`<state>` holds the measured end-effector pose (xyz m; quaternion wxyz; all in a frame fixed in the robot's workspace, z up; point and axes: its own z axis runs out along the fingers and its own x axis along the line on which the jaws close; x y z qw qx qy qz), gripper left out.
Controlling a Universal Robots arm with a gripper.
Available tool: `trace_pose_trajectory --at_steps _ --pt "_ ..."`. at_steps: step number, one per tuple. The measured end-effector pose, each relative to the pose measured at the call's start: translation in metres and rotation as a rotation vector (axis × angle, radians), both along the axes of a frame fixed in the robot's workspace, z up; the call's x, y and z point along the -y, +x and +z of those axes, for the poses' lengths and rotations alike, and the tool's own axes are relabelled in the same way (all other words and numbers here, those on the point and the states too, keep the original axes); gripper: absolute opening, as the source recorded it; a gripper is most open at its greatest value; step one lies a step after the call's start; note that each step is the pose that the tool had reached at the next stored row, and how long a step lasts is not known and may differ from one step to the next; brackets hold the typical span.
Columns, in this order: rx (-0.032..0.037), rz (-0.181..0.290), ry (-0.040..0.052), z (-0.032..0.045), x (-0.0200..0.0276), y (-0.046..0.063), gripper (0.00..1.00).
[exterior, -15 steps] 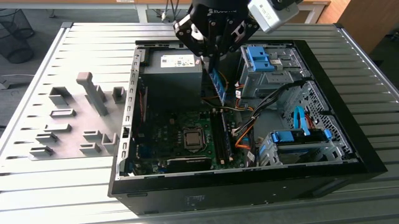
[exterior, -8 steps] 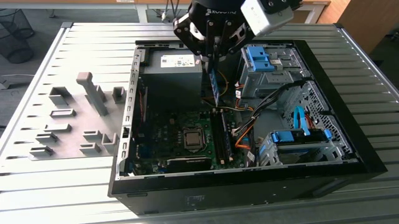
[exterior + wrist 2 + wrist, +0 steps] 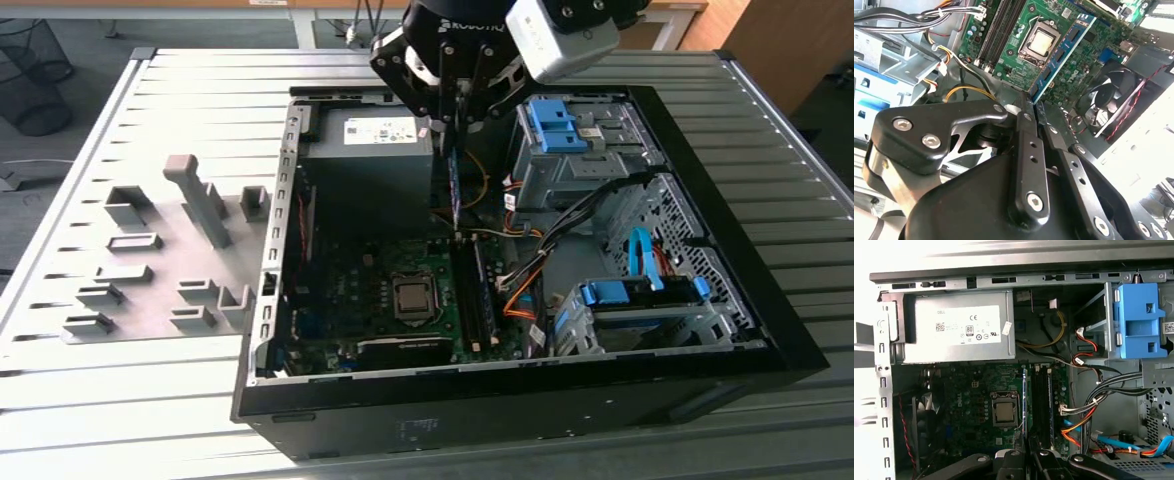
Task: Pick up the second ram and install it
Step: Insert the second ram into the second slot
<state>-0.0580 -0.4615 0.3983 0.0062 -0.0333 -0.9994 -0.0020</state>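
In the exterior view, grey holder blocks [image 3: 160,250] stand on the slatted table [image 3: 80,400] at the exterior view's left. Right of them, the open computer case [image 3: 787,330] holds the power supply [image 3: 367,150] and motherboard [image 3: 374,290]. The gripper [image 3: 457,120] hangs over the case, its fingers clamped on the second ram [image 3: 455,185], held level, long edge down, above the black slots [image 3: 481,300]; the blue stick [image 3: 1061,52] juts toward the board in the second wrist view

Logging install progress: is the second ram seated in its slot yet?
Not seated: the second ram hangs edge-down in the gripper, above the motherboard slots.
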Motion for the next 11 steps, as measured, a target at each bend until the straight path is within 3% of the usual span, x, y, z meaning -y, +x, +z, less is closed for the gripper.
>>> trace_pose_trajectory --at_steps 7,11 --pt "0.0 -0.001 0.0001 0.0 0.0 0.0 0.14" --pt "-0.0001 -0.065 -0.0001 -0.0006 0.0 0.0 0.14"
